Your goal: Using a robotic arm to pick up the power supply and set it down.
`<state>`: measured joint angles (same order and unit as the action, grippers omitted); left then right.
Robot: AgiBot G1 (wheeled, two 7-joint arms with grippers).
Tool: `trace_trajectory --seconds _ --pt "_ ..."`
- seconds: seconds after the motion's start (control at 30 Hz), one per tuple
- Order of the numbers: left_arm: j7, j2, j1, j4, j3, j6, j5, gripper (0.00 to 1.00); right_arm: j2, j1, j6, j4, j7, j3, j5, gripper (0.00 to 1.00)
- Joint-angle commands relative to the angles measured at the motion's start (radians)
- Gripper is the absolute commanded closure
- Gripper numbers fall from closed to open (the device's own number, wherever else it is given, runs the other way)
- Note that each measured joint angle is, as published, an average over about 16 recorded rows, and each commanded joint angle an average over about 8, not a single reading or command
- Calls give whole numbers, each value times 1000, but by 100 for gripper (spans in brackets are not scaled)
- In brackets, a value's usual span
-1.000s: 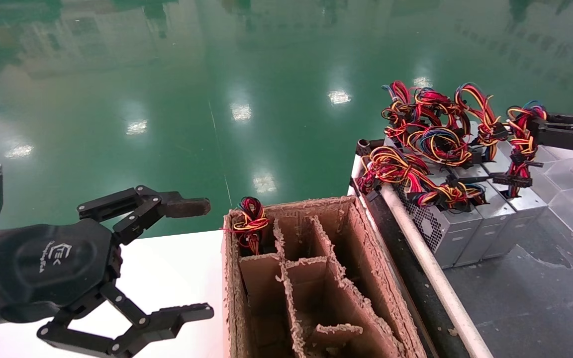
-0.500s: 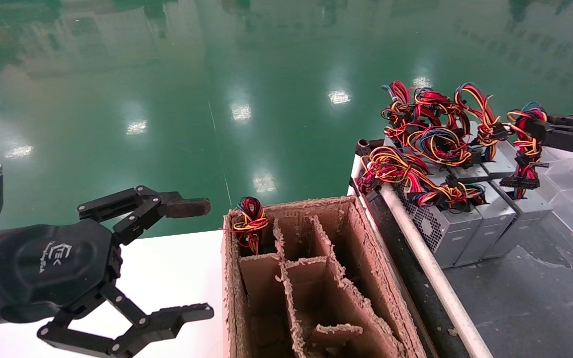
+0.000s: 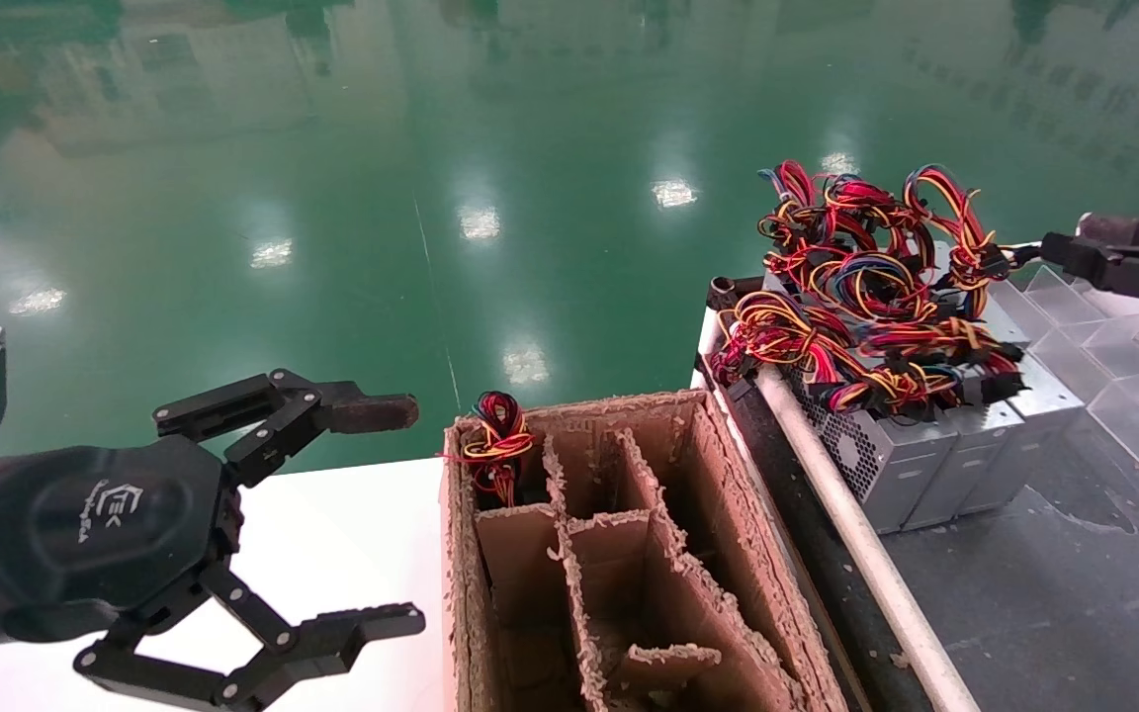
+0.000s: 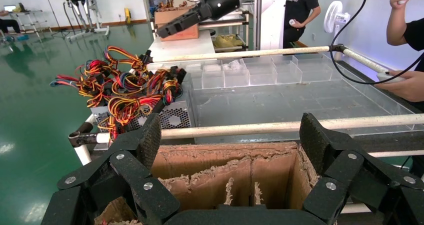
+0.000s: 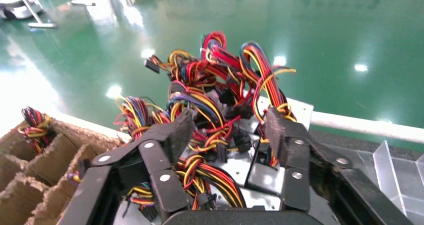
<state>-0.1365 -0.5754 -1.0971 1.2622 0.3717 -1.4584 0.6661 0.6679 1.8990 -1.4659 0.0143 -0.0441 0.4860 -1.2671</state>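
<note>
Power supplies [image 3: 935, 445] right of carton [image 3: 619, 554]

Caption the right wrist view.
Open right gripper hovering above wire-topped power supplies, divided cardboard box beside them.

We see bright, even overhead light; white glare spots dot the glossy green floor [image 3: 490, 198] beyond the left gripper [image 3: 372, 514]. Edges bend slightly; focus stays sharp.

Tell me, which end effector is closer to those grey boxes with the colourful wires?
The right end effector, open, hangs over the power supplies and their wires. The left end effector, also open, waits beyond the cardboard box.
</note>
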Motion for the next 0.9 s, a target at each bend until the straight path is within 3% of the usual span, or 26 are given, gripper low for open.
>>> trace_trajectory --seconds 0.03,0.4,0.9 --pt "0 0 0 0 0 0 0 0 -1 3 2 0 -4 -4 5 0" --pt "0 0 0 0 0 0 0 0 -18 -27 -116 -32 -31 -68 107 0" --pt "0 0 0 -1 0 0 -1 0 -28 -230 -98 -354 -60 -105 218 0"
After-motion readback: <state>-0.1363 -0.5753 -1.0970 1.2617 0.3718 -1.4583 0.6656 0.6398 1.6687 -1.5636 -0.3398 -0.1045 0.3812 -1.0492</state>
